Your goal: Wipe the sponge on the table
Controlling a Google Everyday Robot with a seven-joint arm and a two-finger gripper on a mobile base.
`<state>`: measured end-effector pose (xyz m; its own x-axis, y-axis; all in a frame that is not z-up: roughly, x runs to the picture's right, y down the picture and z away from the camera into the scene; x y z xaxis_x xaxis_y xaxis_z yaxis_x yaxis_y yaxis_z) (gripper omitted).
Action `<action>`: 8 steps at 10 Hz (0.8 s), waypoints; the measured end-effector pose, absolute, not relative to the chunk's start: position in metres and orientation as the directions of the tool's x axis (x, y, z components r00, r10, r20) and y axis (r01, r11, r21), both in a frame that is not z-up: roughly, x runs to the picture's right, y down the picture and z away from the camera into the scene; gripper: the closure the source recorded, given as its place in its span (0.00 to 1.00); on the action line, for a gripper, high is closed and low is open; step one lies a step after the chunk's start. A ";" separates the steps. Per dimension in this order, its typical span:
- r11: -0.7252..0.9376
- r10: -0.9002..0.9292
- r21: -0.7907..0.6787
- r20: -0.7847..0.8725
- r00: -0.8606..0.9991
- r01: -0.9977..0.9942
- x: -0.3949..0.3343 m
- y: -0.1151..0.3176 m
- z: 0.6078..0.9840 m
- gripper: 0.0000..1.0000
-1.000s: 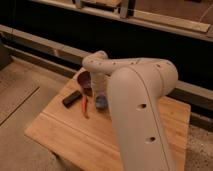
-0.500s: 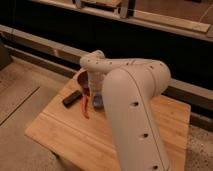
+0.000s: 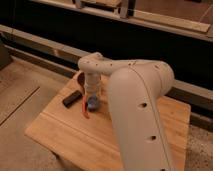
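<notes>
Tabletop [image 3: 150, 131] stands on floor [image 3: 20, 102]. Gripper [image 3: 93, 99] is down over the far-left part of the tabletop, directly on sponge [image 3: 95, 105]. Bar [image 3: 71, 99] lies left of sponge. Curved item [image 3: 86, 112] lies between them, nearer front. Bowl [image 3: 79, 79] is behind gripper, by the far edge.

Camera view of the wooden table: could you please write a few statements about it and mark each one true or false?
1. The pincer points down at the small blue soft sponge on the light wooden table. True.
2. The black rectangular bar lies on the floor. False: it lies on the table, near the sponge.
3. The thin red-orange curved item lies on the table close to the sponge. True.
4. The pincer hangs wide open, high above the table. False: it is low at the tabletop and shut on the sponge.
</notes>
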<state>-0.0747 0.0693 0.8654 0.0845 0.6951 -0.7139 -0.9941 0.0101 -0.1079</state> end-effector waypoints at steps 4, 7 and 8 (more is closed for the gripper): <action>-0.130 0.697 -0.132 -0.717 0.005 -0.983 -0.073 0.101 0.853 1.00; -0.154 0.675 -0.058 -0.736 -0.062 -0.986 -0.040 0.121 0.843 1.00; -0.149 0.667 -0.023 -0.740 -0.083 -0.989 -0.025 0.128 0.839 1.00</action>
